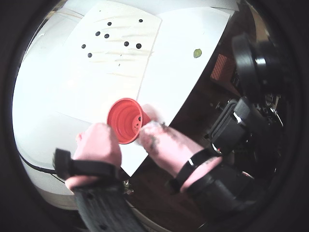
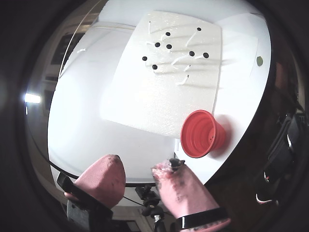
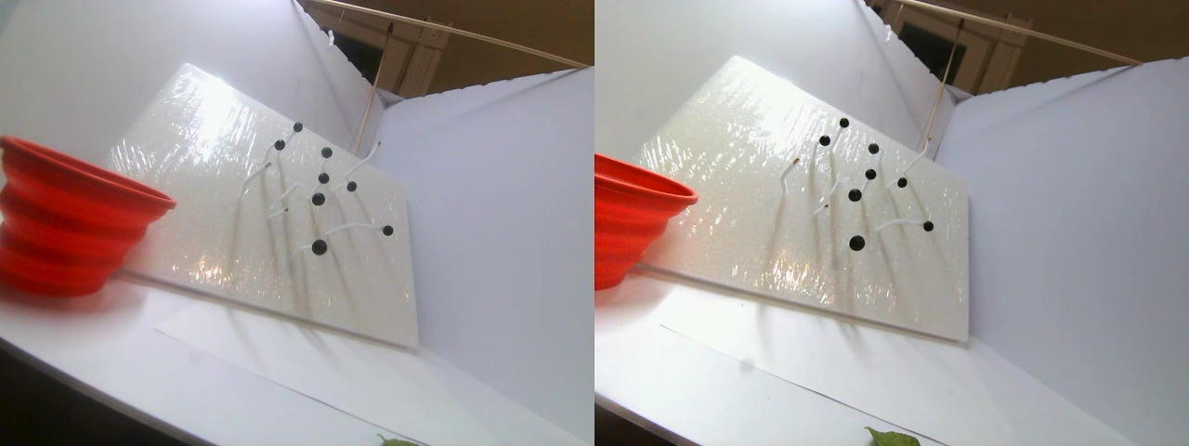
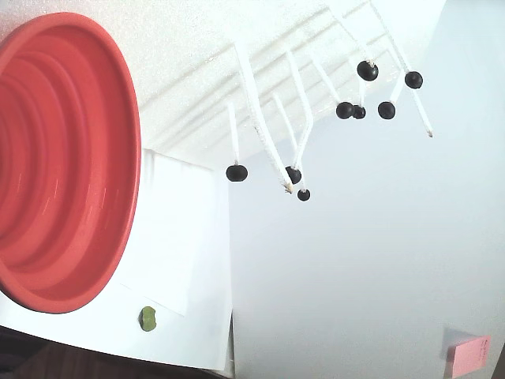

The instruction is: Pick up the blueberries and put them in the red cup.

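Gripper (image 2: 137, 176) fingers are sitting apart and empty as I'm eyeing tiny glossy black-blue blueberries (image 2: 169, 47) well ahead, beyond the ribbed red-orange cup (image 2: 203, 134).

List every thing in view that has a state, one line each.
red cup: standing upright, a dark berry visible inside.
blueberries: on white stalks on the foam board, some already picked.
gripper: open, holding nothing, short of the board.
green lump: loose on the white sheet.
pink note: stuck flat.
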